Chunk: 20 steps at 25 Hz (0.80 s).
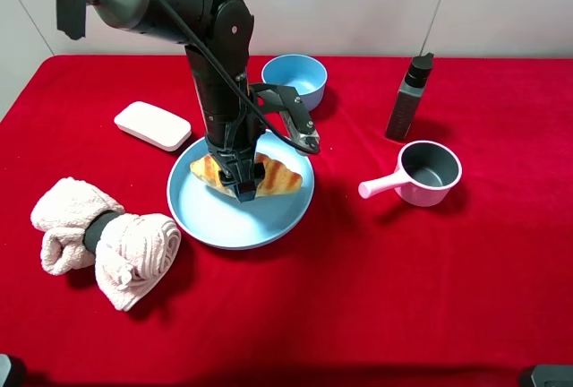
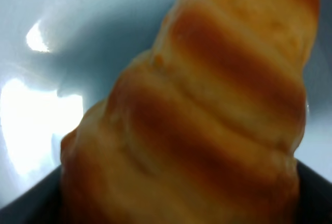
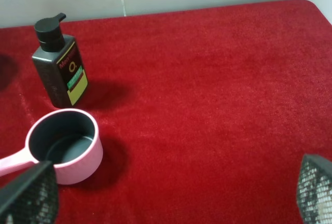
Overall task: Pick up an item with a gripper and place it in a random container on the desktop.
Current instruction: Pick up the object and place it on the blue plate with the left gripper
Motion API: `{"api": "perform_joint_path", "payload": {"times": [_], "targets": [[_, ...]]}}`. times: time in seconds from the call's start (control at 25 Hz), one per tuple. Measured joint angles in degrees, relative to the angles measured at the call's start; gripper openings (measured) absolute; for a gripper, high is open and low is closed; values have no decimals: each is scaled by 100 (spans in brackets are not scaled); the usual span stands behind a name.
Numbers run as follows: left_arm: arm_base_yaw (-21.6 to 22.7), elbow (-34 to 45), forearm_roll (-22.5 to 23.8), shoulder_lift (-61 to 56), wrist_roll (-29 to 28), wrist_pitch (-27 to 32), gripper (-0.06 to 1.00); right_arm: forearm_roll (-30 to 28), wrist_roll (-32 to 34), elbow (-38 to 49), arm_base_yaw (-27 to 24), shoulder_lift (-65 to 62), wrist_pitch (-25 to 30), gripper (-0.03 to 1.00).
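Observation:
The golden-brown croissant [image 1: 279, 176] lies on the large light-blue plate [image 1: 224, 221] on the red desktop [image 1: 403, 270]. My left gripper [image 1: 240, 185] reaches straight down onto it, one black finger on each side of its middle. In the left wrist view the croissant [image 2: 207, 120] fills the frame over the plate [image 2: 78, 37], with dark finger edges in the lower corners; whether they still press on it is unclear. My right gripper [image 3: 176, 200] hovers over bare red cloth, its meshed fingertips [image 3: 28, 193] far apart and nothing between them.
A small light-blue bowl [image 1: 294, 78] stands just behind the plate. A white block [image 1: 152, 124] and a rolled pink towel [image 1: 103, 239] lie to the left. A dark pump bottle [image 1: 409, 100] and a pink saucepan [image 1: 428, 172] stand to the right.

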Motion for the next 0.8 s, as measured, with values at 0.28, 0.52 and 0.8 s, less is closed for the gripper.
{"api": "perform_joint_path", "payload": {"times": [0.28,0.52,0.8], "targets": [[0,0,0,0,0,38,98,0,0,0,0,0,0,69],[0,-97,0,0,0,419,99,0,0,0,0,0,0,69],[0,-695,0,0,-6,1341,99,0,0,0,0,0,0,69]]}}
